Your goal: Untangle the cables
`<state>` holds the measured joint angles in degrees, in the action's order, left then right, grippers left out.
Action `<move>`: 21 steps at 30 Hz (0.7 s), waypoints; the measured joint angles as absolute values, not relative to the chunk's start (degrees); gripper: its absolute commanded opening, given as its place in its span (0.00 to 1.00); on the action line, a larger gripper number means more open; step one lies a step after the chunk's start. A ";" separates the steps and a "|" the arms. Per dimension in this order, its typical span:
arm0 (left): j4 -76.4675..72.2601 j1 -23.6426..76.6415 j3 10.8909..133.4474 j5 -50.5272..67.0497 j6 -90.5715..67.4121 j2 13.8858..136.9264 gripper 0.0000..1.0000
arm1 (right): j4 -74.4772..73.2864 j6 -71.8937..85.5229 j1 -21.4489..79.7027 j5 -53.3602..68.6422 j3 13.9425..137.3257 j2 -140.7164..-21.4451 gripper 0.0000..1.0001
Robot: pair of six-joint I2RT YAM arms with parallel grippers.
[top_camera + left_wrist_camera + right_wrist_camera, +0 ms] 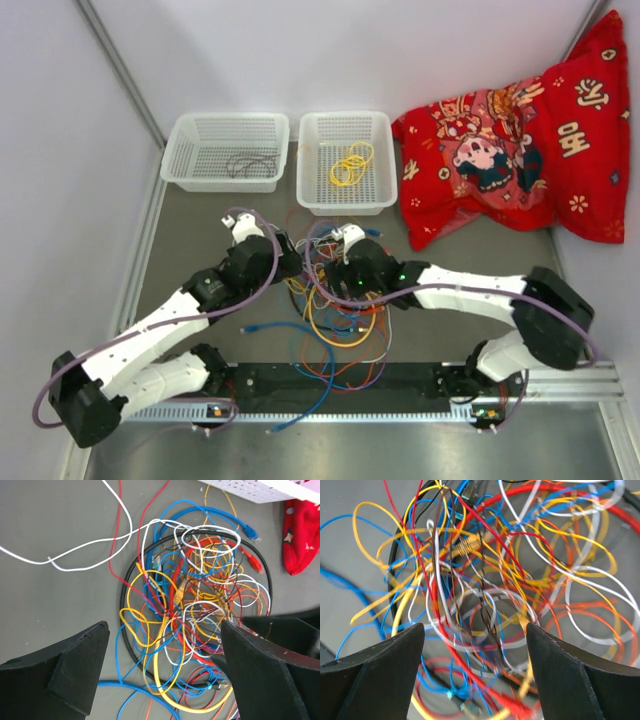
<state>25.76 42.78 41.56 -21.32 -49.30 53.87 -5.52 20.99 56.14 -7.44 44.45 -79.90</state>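
Observation:
The cables [335,322] lie in one tangled heap of yellow, orange, blue, white, red and black loops on the grey table, between the two arms. My left gripper [293,266] reaches in from the left and my right gripper [328,278] from the right, both over the heap's far side. In the left wrist view the left gripper [164,627] stands open above the cables [195,595], holding nothing. In the right wrist view the right gripper [475,627] is open, with blurred strands of the cables [485,570] showing between its fingers. A white cable [85,555] trails off to the left.
Two white baskets stand at the back: the left one [225,184] holds a dark cable [250,165], the right one [345,208] a yellow coil [352,165]. A red cushion [520,140] lies at the back right. A black rail [340,380] runs along the near edge.

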 measured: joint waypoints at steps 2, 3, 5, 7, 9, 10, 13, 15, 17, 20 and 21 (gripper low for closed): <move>26.83 42.78 41.56 -21.52 -49.52 53.34 0.96 | -4.78 20.80 56.14 -6.87 46.48 -84.03 0.60; 27.81 42.78 41.60 -22.26 -49.65 52.86 0.96 | -4.45 20.69 56.14 -6.44 47.79 -86.30 0.46; 31.31 42.78 42.41 -24.60 -50.19 50.87 0.96 | -3.62 20.78 56.14 -5.78 49.60 -89.67 0.35; 33.10 42.78 43.46 -27.51 -50.43 48.25 0.95 | -3.33 20.43 56.14 -5.61 49.76 -90.17 0.24; 33.34 42.78 44.58 -31.18 -50.00 43.81 0.95 | -2.96 20.51 56.14 -5.74 49.76 -89.27 0.13; 33.21 42.78 45.23 -32.84 -49.52 41.58 0.95 | -2.74 20.27 56.14 -5.85 49.76 -88.29 0.08; 32.40 42.78 47.70 -38.59 -47.68 36.75 0.94 | -3.11 19.53 56.14 -6.39 49.58 -82.35 0.00; 31.62 42.78 49.01 -41.65 -46.65 35.70 0.93 | -3.95 19.11 56.14 -6.96 49.63 -76.14 0.00; 30.89 42.78 49.84 -45.67 -45.82 35.20 0.93 | -5.52 18.50 56.14 -7.77 50.17 -69.43 0.00; 30.33 42.78 49.98 -51.57 -44.53 34.39 0.93 | -8.40 17.50 56.14 -9.08 52.27 -60.77 0.00; 30.04 42.78 49.98 -53.58 -43.64 33.91 0.94 | -9.10 17.21 56.14 -9.43 52.97 -58.89 0.00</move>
<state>30.04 42.78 49.98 -53.58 -43.64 33.91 -9.10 17.21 56.14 -9.43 52.97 -58.89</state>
